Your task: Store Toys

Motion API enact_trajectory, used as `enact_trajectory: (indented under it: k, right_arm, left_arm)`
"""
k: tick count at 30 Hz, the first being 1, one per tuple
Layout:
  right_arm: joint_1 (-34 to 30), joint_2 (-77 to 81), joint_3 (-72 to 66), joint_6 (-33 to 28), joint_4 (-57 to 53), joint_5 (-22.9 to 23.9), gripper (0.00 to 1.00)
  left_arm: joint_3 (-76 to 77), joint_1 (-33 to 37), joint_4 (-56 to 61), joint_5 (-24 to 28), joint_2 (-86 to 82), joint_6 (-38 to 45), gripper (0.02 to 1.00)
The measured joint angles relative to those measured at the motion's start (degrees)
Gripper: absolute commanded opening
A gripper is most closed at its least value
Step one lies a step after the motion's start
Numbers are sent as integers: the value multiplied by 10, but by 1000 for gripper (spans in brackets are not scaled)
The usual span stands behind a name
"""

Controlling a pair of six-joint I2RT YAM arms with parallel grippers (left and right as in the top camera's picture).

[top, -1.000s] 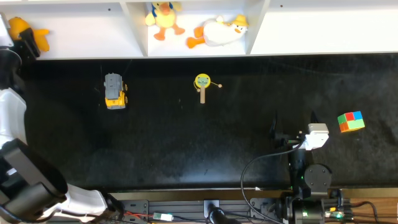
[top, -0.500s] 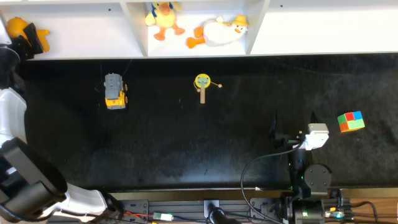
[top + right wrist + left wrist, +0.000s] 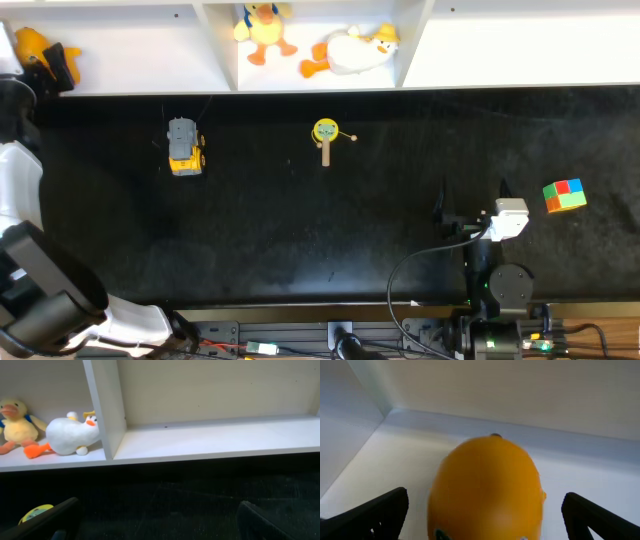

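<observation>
An orange round toy (image 3: pixel 487 487) sits in the left compartment of the white shelf (image 3: pixel 140 60), between the spread fingers of my left gripper (image 3: pixel 486 494), which is open and not touching it. From above, the orange toy (image 3: pixel 35 47) and the left gripper (image 3: pixel 55 65) are at the far left edge. On the black table lie a yellow-grey toy truck (image 3: pixel 184 147), a yellow-green rattle drum (image 3: pixel 326 135) and a colourful cube (image 3: pixel 564 195). My right gripper (image 3: pixel 470 200) is held open above the table at the right, left of the cube.
A yellow duck plush (image 3: pixel 263 28) and a white goose plush (image 3: pixel 350 50) lie in the middle compartment, also seen as duck (image 3: pixel 17 422) and goose (image 3: pixel 70 435). The right compartment (image 3: pixel 215 435) has bare floor. Cables run along the table's front edge.
The left gripper has opened wider. The right arm has not moved.
</observation>
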Motion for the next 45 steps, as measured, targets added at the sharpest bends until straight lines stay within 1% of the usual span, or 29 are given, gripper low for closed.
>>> enact_trajectory:
  k: [9, 15, 30, 38, 45]
  right_arm:
    - [0, 0, 0, 0, 0, 0, 996]
    - [0, 0, 0, 0, 0, 0, 996]
    - [0, 0, 0, 0, 0, 0, 996]
    - [0, 0, 0, 0, 0, 0, 996]
    - [0, 0, 0, 0, 0, 0, 993]
  left_arm:
    - [0, 0, -41, 9, -4, 0, 998]
    - [-12, 0, -42, 10, -40, 0, 998]
    - [-207, 0, -47, 1, -243, 2, 998]
    - [-276, 0, -161, 1, -363, 2, 998]
    - [-289, -7, -254, 0, -394, 2, 998]
